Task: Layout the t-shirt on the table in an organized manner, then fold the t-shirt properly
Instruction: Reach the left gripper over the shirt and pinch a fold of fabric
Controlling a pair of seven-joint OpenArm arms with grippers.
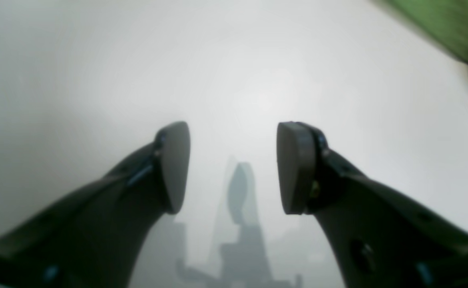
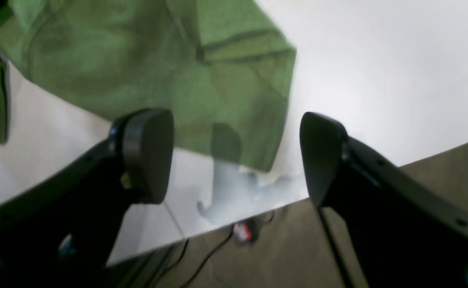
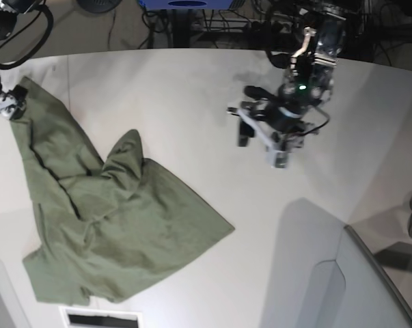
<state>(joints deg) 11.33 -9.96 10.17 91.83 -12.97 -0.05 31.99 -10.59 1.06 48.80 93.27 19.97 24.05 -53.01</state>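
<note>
Olive t-shirt (image 3: 103, 225) crumpled at table (image 3: 192, 96) 8 o'clock. Left end effector (image 1: 234, 168) released, empty, hovering at 2 o'clock. Right end effector (image 2: 237, 156) released above sleeve corner. Risk: pinching 2 layers, bunching worsens.

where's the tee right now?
The t-shirt lies crumpled on the table, on the base view's left, one corner by the right gripper; the left gripper is well clear.

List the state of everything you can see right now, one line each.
t-shirt: crumpled, partly spread on the table, unfolded, not held.
table: white, bearing the t-shirt.
left gripper: open, holding nothing, above bare table.
right gripper: open, holding nothing, at the t-shirt's edge.
</note>
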